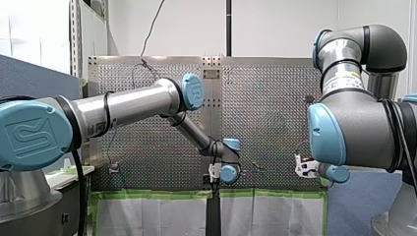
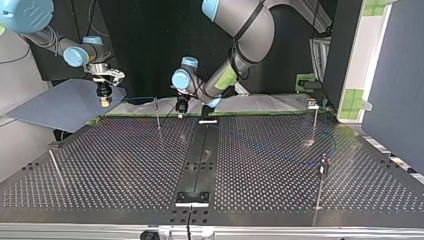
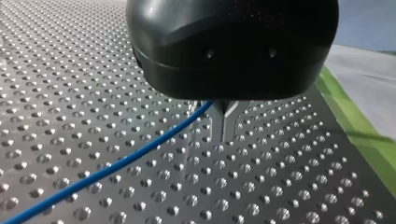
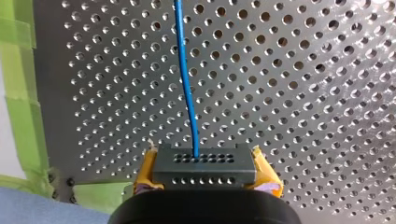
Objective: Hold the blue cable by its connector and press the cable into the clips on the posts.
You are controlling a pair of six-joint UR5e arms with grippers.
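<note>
In the right wrist view, my right gripper (image 4: 205,171) has its yellow pads (image 4: 145,171) shut on the dark grey connector (image 4: 205,161). The blue cable (image 4: 186,79) runs straight ahead from the connector over the perforated table. In the left wrist view, my left gripper (image 3: 224,109) has its metal fingers shut on the blue cable (image 3: 116,165), which trails away low over the plate. In the top view, my right gripper (image 2: 103,99) hangs off the table's far left corner and my left gripper (image 2: 181,107) is at the far edge beside a thin post (image 2: 157,114).
More thin posts stand at the top view's right (image 2: 315,122), near right (image 2: 322,172) and near left (image 2: 56,167). Green tape (image 1: 162,194) lines the table's edge. A dark centre strip (image 2: 200,155) runs across the perforated table (image 2: 125,165).
</note>
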